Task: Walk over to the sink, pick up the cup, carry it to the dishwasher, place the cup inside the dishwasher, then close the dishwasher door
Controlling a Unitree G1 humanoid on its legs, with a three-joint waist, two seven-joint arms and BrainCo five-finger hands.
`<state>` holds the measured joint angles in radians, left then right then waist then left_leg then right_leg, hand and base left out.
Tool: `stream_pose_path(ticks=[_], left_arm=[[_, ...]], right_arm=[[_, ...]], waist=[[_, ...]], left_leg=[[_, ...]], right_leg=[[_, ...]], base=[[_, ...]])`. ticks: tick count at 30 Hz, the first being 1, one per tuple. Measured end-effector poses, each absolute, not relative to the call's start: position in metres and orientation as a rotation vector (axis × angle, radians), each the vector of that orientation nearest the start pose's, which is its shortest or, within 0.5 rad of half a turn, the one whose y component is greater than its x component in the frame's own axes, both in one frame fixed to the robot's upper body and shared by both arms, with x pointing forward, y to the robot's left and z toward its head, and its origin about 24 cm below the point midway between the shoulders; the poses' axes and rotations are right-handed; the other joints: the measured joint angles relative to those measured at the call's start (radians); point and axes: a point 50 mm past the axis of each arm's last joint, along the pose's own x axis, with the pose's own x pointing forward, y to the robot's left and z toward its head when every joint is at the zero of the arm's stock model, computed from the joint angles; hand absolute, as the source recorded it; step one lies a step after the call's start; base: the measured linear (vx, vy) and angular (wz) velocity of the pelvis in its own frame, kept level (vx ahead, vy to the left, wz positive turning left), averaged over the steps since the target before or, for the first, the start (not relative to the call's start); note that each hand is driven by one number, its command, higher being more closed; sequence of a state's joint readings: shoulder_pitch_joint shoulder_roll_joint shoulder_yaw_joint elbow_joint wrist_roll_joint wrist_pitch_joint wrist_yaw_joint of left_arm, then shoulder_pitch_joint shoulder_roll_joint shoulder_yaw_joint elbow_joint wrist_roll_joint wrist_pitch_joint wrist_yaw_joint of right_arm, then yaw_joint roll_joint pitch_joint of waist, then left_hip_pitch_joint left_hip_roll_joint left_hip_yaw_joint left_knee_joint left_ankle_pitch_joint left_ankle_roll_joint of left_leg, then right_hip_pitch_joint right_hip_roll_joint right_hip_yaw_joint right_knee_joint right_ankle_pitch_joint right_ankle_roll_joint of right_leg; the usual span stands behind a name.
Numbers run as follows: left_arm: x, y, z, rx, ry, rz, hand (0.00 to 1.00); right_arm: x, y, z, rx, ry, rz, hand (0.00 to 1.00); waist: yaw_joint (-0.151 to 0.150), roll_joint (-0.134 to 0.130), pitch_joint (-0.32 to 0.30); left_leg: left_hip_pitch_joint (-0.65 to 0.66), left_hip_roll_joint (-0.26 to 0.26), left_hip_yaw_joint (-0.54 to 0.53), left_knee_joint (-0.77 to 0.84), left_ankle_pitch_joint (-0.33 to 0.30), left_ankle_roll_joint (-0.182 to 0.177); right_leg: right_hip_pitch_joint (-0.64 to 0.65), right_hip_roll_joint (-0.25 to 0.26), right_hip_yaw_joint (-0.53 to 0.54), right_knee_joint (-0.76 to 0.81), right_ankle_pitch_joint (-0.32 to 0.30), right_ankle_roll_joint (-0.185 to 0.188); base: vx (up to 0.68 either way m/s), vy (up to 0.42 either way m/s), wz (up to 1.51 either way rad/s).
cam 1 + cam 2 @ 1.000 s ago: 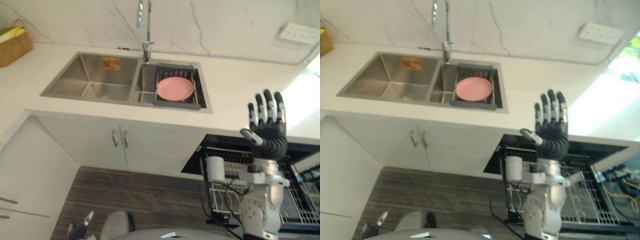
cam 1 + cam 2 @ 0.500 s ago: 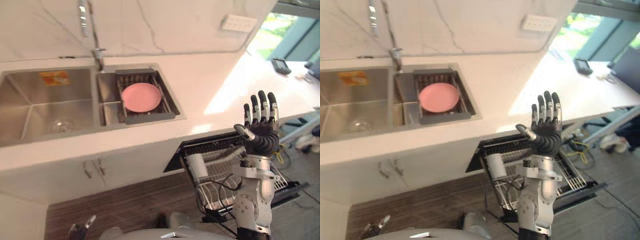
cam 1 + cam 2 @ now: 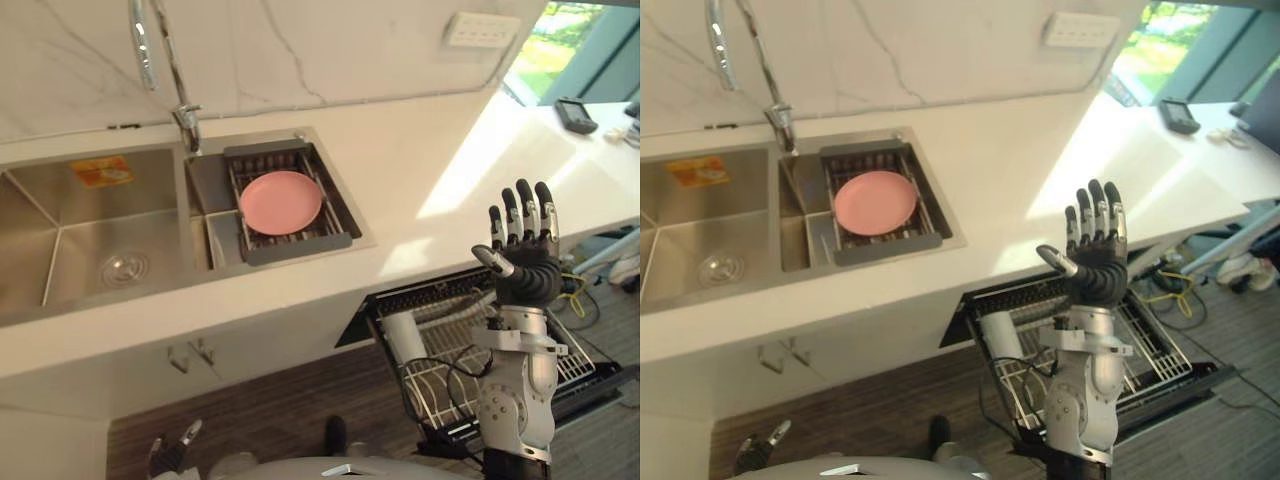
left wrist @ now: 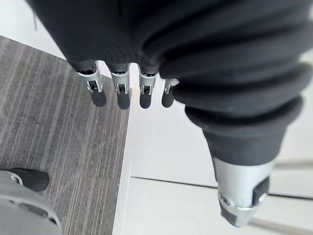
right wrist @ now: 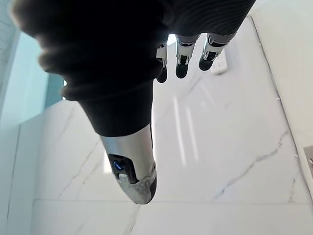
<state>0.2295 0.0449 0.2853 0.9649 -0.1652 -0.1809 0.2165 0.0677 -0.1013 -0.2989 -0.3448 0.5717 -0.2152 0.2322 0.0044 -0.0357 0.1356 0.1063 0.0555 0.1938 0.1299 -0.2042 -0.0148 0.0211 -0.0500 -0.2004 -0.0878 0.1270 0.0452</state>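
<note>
While right hand point(image 3: 525, 262) hovers spread, cup point(image 3: 403, 338) lies apart, in dishwasher rack point(image 3: 435, 390).

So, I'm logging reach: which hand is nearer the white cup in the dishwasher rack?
Right. The right hand is raised open beside the cup in the dishwasher rack; the left hand hangs low, far off.

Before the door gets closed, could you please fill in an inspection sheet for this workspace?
Surface: white counter with a double sink set in.
Job's things: cup stands in the pulled-out rack of the open dishwasher.
Clutter: pink plate on a drain rack in the sink; dark flat device on the far counter.
Hands: right hand raised, open, empty; left hand low over the floor, open.
Cables: yellow cable on the floor by the dishwasher.
Surroundings: marble wall, faucet, wall socket.
</note>
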Motion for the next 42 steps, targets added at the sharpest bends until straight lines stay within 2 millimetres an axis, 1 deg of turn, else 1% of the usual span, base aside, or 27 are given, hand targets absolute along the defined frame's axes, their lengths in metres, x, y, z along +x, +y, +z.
stream_pose_path(ticks=[3,5,6,8,10,12,13,14,16,18,20,21,22,24,26,29,33,37,39,42], left_arm=[[0.048,0.230,-0.154,-0.078,0.994,0.729,0.00],[0.047,0.231,-0.153,-0.066,0.996,0.750,0.00],[0.048,0.231,-0.153,-0.066,0.996,0.750,0.00],[0.051,0.232,-0.153,-0.064,0.990,0.749,0.00],[0.051,0.235,-0.152,-0.055,0.990,0.749,0.00],[0.055,0.241,-0.151,-0.034,0.987,0.745,0.00],[0.055,0.242,-0.151,-0.030,0.988,0.745,0.00],[0.058,0.245,-0.151,-0.021,0.994,0.743,0.00],[0.059,0.247,-0.150,-0.008,0.998,0.737,0.00],[0.058,0.250,-0.150,0.006,1.012,0.737,0.00],[0.055,0.250,-0.151,0.010,1.031,0.734,0.00],[0.053,0.250,-0.151,0.013,1.042,0.732,0.00],[0.051,0.250,-0.152,0.013,1.047,0.732,0.00],[0.047,0.250,-0.152,0.023,1.060,0.730,0.00],[0.045,0.250,-0.152,0.029,1.062,0.722,0.00],[0.042,0.251,-0.152,0.030,1.066,0.724,0.00],[0.041,0.252,-0.152,0.027,1.064,0.723,0.00],[0.042,0.255,-0.149,0.030,1.044,0.712,0.00],[0.042,0.258,-0.148,0.050,1.039,0.702,0.00],[0.038,0.259,-0.148,0.055,1.045,0.705,0.00]], right_arm=[[0.224,-0.231,0.150,0.142,-0.592,-0.012,0.00],[0.238,-0.232,0.164,-0.046,-0.561,-0.002,0.00],[0.241,-0.233,0.166,-0.081,-0.555,-0.010,0.00],[0.249,-0.236,0.171,-0.252,-0.532,-0.049,0.00],[0.254,-0.235,0.174,-0.365,-0.521,-0.072,0.00],[0.263,-0.230,0.181,-0.574,-0.518,-0.085,0.00],[0.265,-0.227,0.183,-0.624,-0.520,-0.082,0.00],[0.274,-0.222,0.187,-0.737,-0.525,-0.073,0.00],[0.282,-0.217,0.190,-0.850,-0.518,-0.063,0.00],[0.292,-0.212,0.188,-0.985,-0.498,-0.028,0.00],[0.301,-0.211,0.185,-1.063,-0.472,0.007,0.00],[0.306,-0.211,0.180,-1.113,-0.444,0.035,0.00],[0.309,-0.211,0.177,-1.133,-0.428,0.048,0.00],[0.317,-0.213,0.164,-1.204,-0.362,0.094,0.00],[0.319,-0.217,0.154,-1.249,-0.319,0.115,0.00],[0.325,-0.219,0.147,-1.309,-0.285,0.153,0.00],[0.334,-0.222,0.143,-1.379,-0.254,0.179,0.00],[0.339,-0.222,0.145,-1.384,-0.269,0.152,0.00],[0.341,-0.226,0.144,-1.381,-0.270,0.121,0.00],[0.343,-0.231,0.142,-1.375,-0.256,0.093,0.00]], waist=[[0.015,-0.004,-0.003],[0.024,-0.004,-0.003],[0.024,-0.004,-0.003],[0.021,-0.009,-0.009],[0.020,-0.016,-0.017],[0.018,-0.030,-0.028],[0.018,-0.032,-0.030],[0.017,-0.040,-0.036],[0.019,-0.046,-0.044],[0.027,-0.055,-0.057],[0.029,-0.055,-0.060],[0.036,-0.055,-0.060],[0.038,-0.054,-0.061],[0.045,-0.052,-0.062],[0.046,-0.051,-0.062],[0.049,-0.047,-0.065],[0.055,-0.045,-0.066],[0.062,-0.045,-0.066],[0.074,-0.046,-0.066],[0.082,-0.047,-0.065]], left_leg=[[-0.003,0.002,-0.024,-0.011,0.016,-0.006],[-0.003,0.006,-0.028,-0.016,0.021,-0.013],[-0.003,0.006,-0.029,-0.018,0.022,-0.014],[0.001,0.004,-0.029,-0.035,0.033,-0.013],[0.002,0.003,-0.030,-0.044,0.041,-0.013],[0.001,0.003,-0.035,-0.047,0.048,-0.015],[0.000,0.003,-0.039,-0.047,0.050,-0.015],[-0.005,0.003,-0.050,-0.049,0.057,-0.017],[-0.012,0.003,-0.059,-0.052,0.066,-0.016],[-0.013,0.003,-0.074,-0.080,0.090,-0.022],[-0.011,0.004,-0.086,-0.097,0.106,-0.026],[-0.005,0.004,-0.089,-0.112,0.116,-0.030],[-0.003,0.004,-0.090,-0.118,0.120,-0.031],[-0.004,0.006,-0.096,-0.120,0.125,-0.035],[-0.007,0.006,-0.112,-0.120,0.127,-0.038],[-0.017,0.006,-0.116,-0.124,0.132,-0.040],[-0.019,0.006,-0.133,-0.125,0.134,-0.040],[-0.020,0.005,-0.147,-0.126,0.134,-0.040],[-0.022,0.003,-0.166,-0.126,0.134,-0.040],[-0.026,-0.004,-0.186,-0.129,0.141,-0.038]], right_leg=[[-0.004,0.000,-0.030,0.000,-0.007,-0.005],[-0.006,0.004,-0.033,-0.001,-0.006,-0.006],[-0.006,0.004,-0.034,-0.001,-0.006,-0.006],[-0.008,0.002,-0.036,-0.001,-0.003,-0.008],[-0.009,0.002,-0.038,-0.001,-0.002,-0.009],[-0.009,0.001,-0.044,-0.001,-0.001,-0.010],[-0.008,0.001,-0.048,-0.001,-0.001,-0.011],[-0.008,-0.001,-0.060,-0.001,0.000,-0.011],[-0.010,-0.002,-0.073,-0.001,-0.001,-0.013],[-0.015,-0.002,-0.094,-0.001,-0.003,-0.015],[-0.014,-0.004,-0.113,-0.001,-0.003,-0.015],[-0.014,-0.004,-0.117,-0.001,-0.004,-0.014],[-0.014,-0.004,-0.118,-0.001,-0.005,-0.014],[-0.011,-0.008,-0.148,-0.001,-0.012,-0.012],[-0.005,-0.010,-0.169,-0.001,-0.014,-0.014],[-0.009,-0.011,-0.179,-0.001,-0.015,-0.014],[-0.006,-0.015,-0.201,-0.001,-0.012,-0.018],[-0.001,-0.016,-0.217,-0.001,-0.011,-0.018],[0.005,-0.019,-0.231,-0.001,-0.012,-0.018],[0.011,-0.027,-0.255,-0.001,-0.013,-0.015]], base=[[0.02,-0.036,0.26],[0.00,-0.033,0.07],[0.00,0.000,0.00],[0.00,0.000,0.00],[-0.02,0.004,0.03],[-0.03,-0.005,0.07],[-0.06,-0.017,0.16],[-0.06,-0.020,0.19],[-0.06,-0.030,0.23],[-0.05,-0.037,0.25],[-0.03,-0.031,0.20],[-0.04,-0.026,0.15],[-0.03,-0.016,0.08],[-0.02,-0.012,0.07],[-0.01,-0.004,0.18],[-0.01,0.006,0.12],[0.03,0.019,0.13],[0.03,0.018,0.13],[0.02,0.026,0.15],[0.00,0.031,0.22]])
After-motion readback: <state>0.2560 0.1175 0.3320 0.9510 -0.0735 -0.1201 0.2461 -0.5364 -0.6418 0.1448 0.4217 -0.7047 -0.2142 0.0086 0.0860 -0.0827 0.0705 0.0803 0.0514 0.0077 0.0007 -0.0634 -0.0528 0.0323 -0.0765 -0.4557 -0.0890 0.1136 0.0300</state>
